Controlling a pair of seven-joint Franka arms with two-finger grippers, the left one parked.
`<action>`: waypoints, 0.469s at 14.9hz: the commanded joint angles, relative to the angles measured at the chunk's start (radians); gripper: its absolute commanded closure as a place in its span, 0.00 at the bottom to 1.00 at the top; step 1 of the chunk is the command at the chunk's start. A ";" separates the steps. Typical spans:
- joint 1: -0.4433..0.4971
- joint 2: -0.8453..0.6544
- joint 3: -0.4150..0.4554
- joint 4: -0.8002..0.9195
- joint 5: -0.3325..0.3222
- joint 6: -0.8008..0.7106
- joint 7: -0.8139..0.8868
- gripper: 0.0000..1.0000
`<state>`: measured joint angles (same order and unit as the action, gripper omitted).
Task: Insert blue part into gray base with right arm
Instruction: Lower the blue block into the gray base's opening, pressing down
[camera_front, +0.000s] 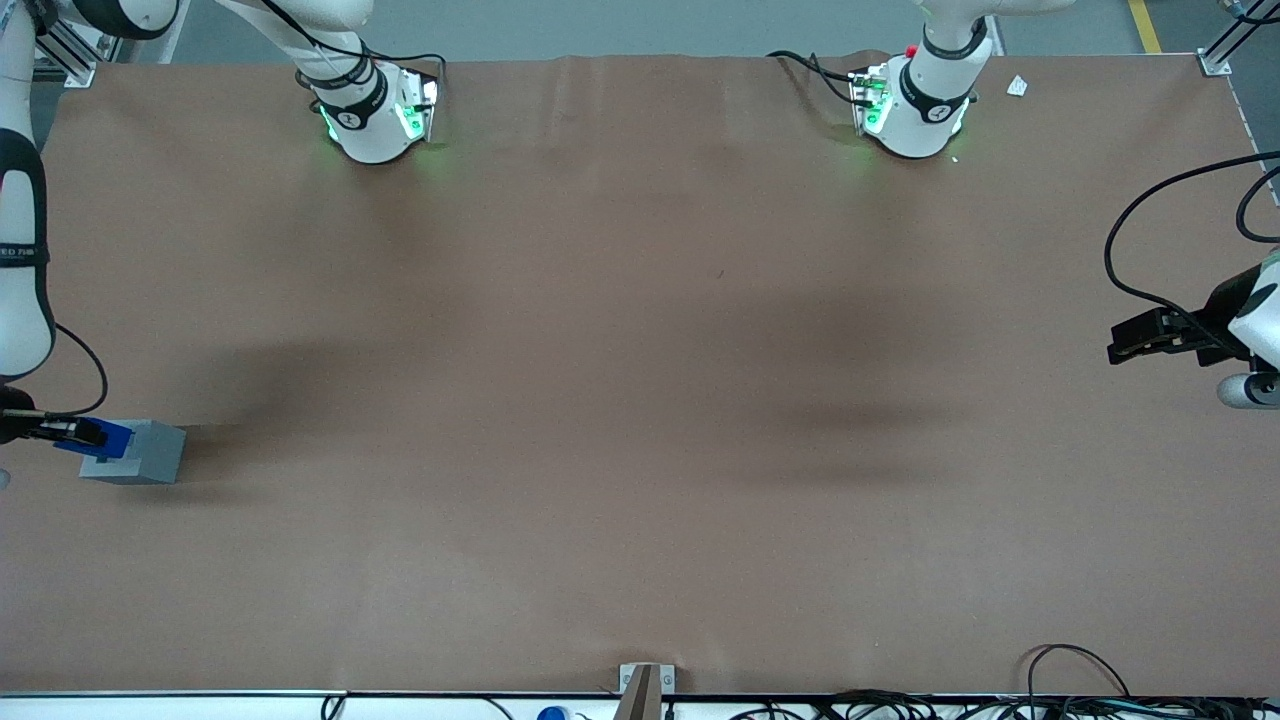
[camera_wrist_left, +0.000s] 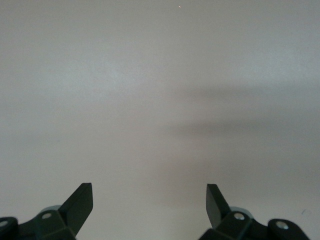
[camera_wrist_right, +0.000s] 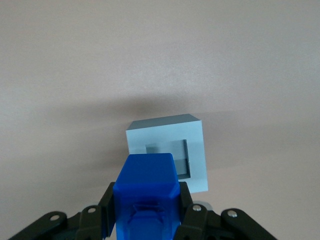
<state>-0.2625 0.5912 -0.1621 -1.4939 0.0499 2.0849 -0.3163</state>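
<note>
Holding the blue part (camera_wrist_right: 146, 195) clamped between its fingers (camera_wrist_right: 187, 212), our gripper (camera_front: 70, 432) hangs just above the base (camera_front: 140, 452), at the working arm's end of the table (camera_front: 640, 400); in the wrist view the part's leading end overlaps the base's (camera_wrist_right: 167, 155) near edge and covers part of the recess (camera_wrist_right: 180, 159); the part's long axis points toward the base, so we judge the recess lies slightly ahead of the part; a short advance, then a straight descent, should seat it; whether the stub is already square with the recess we cannot tell.
</note>
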 joint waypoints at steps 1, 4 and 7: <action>-0.021 0.009 0.016 0.030 0.044 -0.017 -0.036 0.80; -0.035 0.027 0.016 0.034 0.047 -0.012 -0.082 0.80; -0.040 0.029 0.016 0.034 0.047 -0.011 -0.102 0.80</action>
<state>-0.2805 0.6087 -0.1620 -1.4850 0.0751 2.0836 -0.3819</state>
